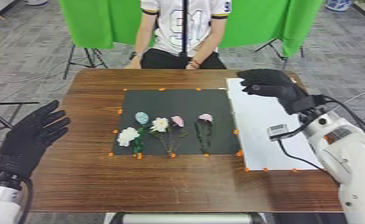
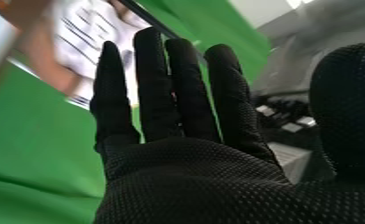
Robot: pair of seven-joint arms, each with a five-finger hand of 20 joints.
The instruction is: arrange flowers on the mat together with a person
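Observation:
A dark mat (image 1: 170, 100) lies on the table, with several flowers on its nearer half. From left to right these are a white flower (image 1: 128, 136), a light blue one (image 1: 142, 118), another white one (image 1: 160, 124), a pink one (image 1: 178, 121) and, a bit apart, a second pink one (image 1: 205, 118), stems toward the robot. Beyond the table's left edge my left hand (image 1: 27, 135) is open, away from the flowers. My right hand (image 1: 265, 82) is above the far end of the white sheet, right of the mat. In the right wrist view, the right hand (image 2: 192, 165) has straight, spread fingers holding nothing.
The white sheet (image 1: 272, 155) lies along the mat's right side, under the right forearm. Orange tape pieces line the edges of mat and sheet. Brown tabletop (image 1: 116, 185) runs along the near side. Green cloth (image 1: 98, 22) hangs behind the table.

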